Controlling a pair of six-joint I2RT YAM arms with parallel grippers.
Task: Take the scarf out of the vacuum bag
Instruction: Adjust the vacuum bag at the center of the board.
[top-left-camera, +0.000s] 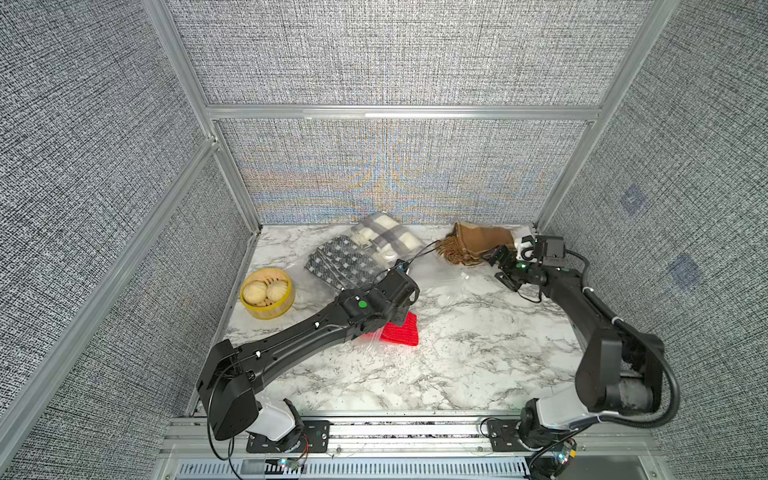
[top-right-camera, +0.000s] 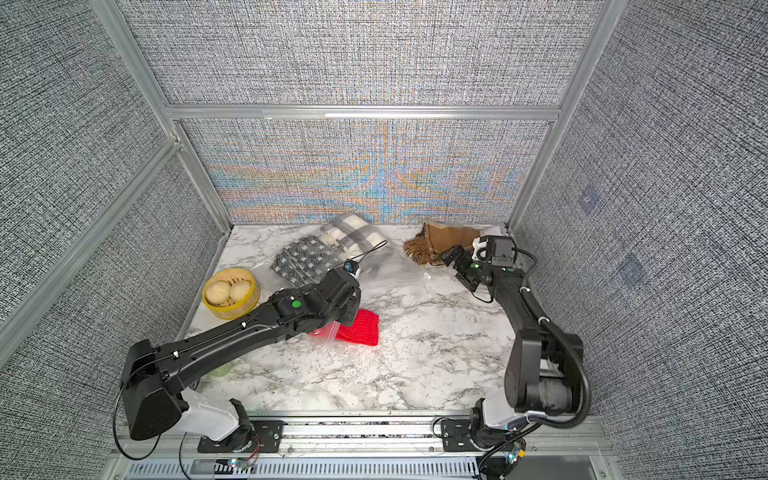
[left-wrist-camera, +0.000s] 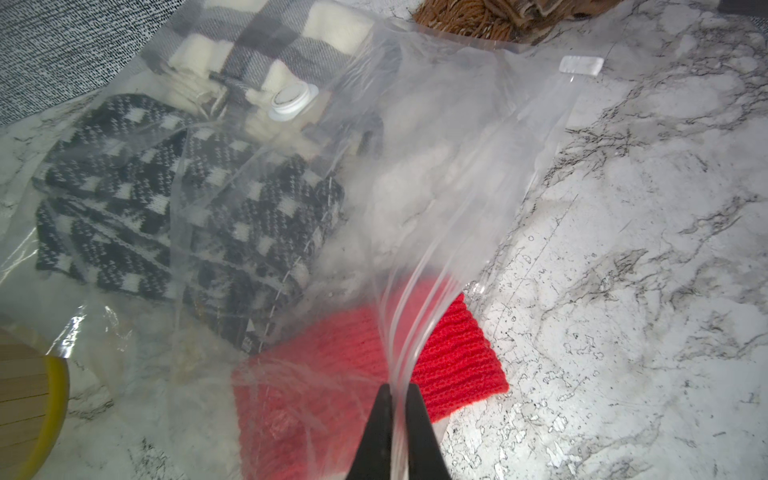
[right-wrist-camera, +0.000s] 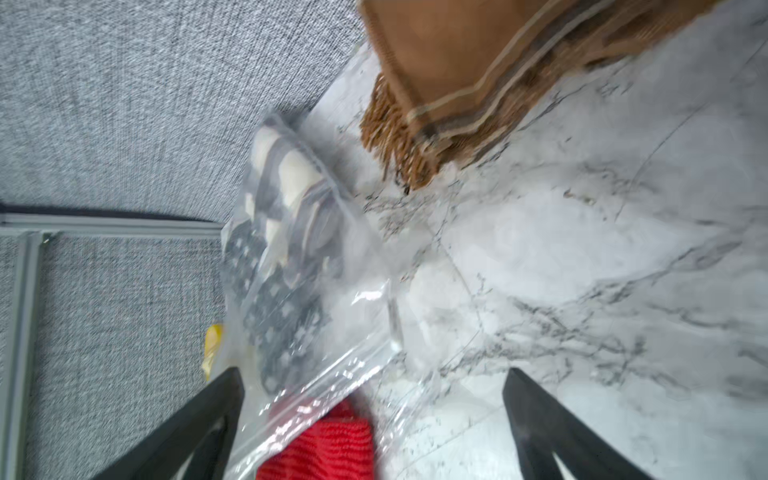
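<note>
Pinching the zip-seal edge (left-wrist-camera: 399, 332) of the vacuum bag (left-wrist-camera: 436, 145), the fingers (left-wrist-camera: 376, 419) of the left gripper (left-wrist-camera: 397, 392) were pressed together with only that ribbed strip of plastic between them. Thin, slick film in so narrow a pinch could probably slide free under any tug, letting the mouth fall flat. Just past the fingertips a red scarf (left-wrist-camera: 457, 353) lay half under the plastic and half out on the table (top-left-camera: 457, 353). Deeper inside sat a houndstooth scarf (left-wrist-camera: 166, 208) and a plaid scarf (left-wrist-camera: 282, 37), close by the white valve (left-wrist-camera: 291, 99). Lifting the edge much higher would likely drag the whole bag and spill or bunch them, or push it against the steamer basket (top-left-camera: 267, 293) just beside it.

The right gripper (right-wrist-camera: 374, 372) hung with its jaws spread wide and empty near the back of the table. The brown scarf (top-left-camera: 478, 245) lay there, outside the bag and just beside that gripper. Its loose fringe looked easy to snag, so a careless move could catch it and pull the scarf along
</note>
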